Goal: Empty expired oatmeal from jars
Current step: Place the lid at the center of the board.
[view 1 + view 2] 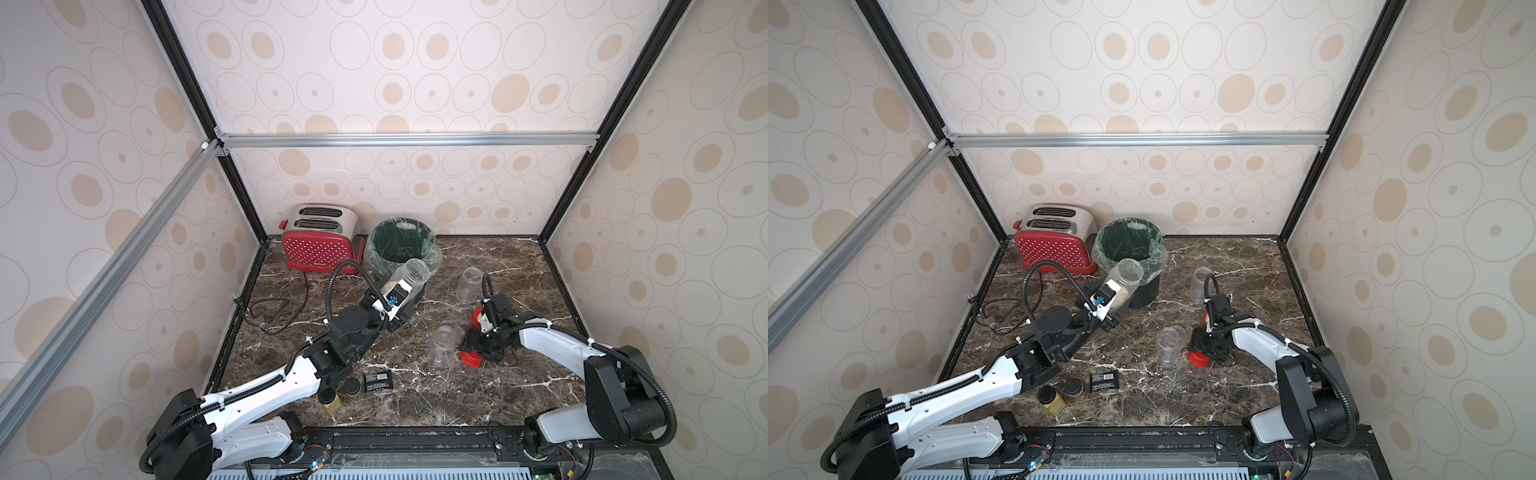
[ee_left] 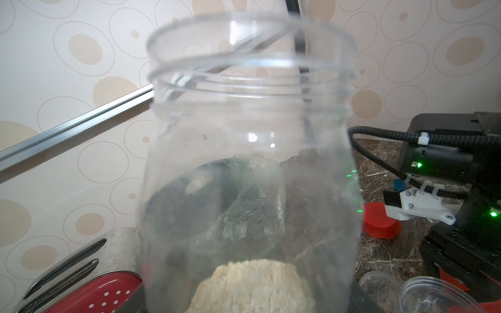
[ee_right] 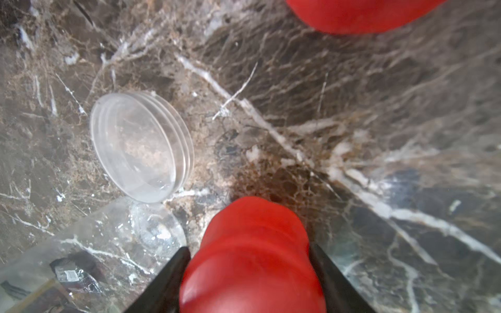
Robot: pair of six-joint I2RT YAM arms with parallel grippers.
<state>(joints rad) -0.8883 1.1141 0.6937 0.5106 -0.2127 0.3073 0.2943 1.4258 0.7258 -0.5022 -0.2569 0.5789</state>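
Observation:
My left gripper (image 1: 400,294) is shut on the base of a clear, lidless jar (image 1: 411,276), which is tilted with its mouth towards the green-lined bin (image 1: 374,257). The pale oatmeal (image 2: 252,287) lies at the jar's gripped end. Two more clear jars stand open on the marble, one at the back (image 1: 469,283) and one in the middle (image 1: 442,347). Low over the table my right gripper (image 1: 471,356) is shut on a red lid (image 3: 252,257). A second red lid (image 1: 476,318) lies just behind it.
A red toaster (image 1: 320,243) stands at the back left, and its cord (image 1: 270,311) is looped on the marble. Two black-lidded spice jars (image 1: 334,400) and a black packet (image 1: 378,380) sit near the front. A clear threaded round piece (image 3: 141,146) lies by the middle jar.

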